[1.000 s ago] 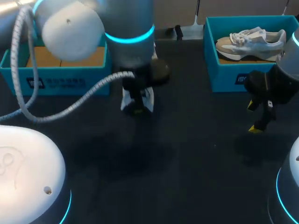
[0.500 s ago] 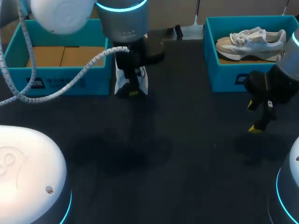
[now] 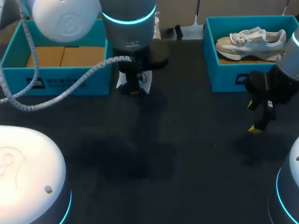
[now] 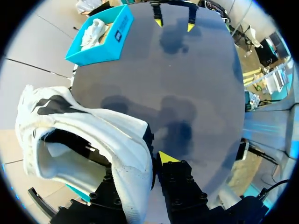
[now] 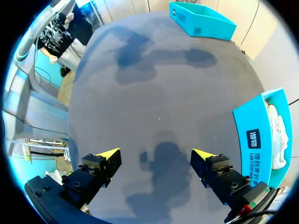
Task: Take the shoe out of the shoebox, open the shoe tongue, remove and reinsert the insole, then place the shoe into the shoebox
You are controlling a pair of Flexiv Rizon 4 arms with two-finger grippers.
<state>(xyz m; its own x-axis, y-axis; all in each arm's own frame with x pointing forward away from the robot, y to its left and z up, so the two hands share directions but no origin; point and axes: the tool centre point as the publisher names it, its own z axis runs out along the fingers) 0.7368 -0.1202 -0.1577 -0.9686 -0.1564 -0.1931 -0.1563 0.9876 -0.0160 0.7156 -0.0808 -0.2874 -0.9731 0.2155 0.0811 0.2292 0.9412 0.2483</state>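
Shoe point(image 4: 93, 135): white, black marks on side, opening facing wrist camera. Side wall pinched by left fingers point(image 4: 167, 159); one yellow tip shows outside it, the other is hidden by the shoe. Held over dark surface point(image 3: 187, 140), just beside right end of left shoebox point(image 3: 60, 81), near far edge. Right fingers point(image 5: 105, 161) spread wide, holding nothing, above surface in front of right shoebox point(image 3: 229, 77) at far right corner. Second shoe point(image 3: 252, 42) inside that box. Soft shadows across surface.

White shoe point(image 3: 145, 87) clamped in left claw point(image 3: 132, 91) beside teal shoebox point(image 3: 60, 82); right claw point(image 3: 255, 116) spread above tabletop point(image 3: 187, 154) near second shoebox point(image 3: 224, 77) holding sneaker point(image 3: 252, 41).
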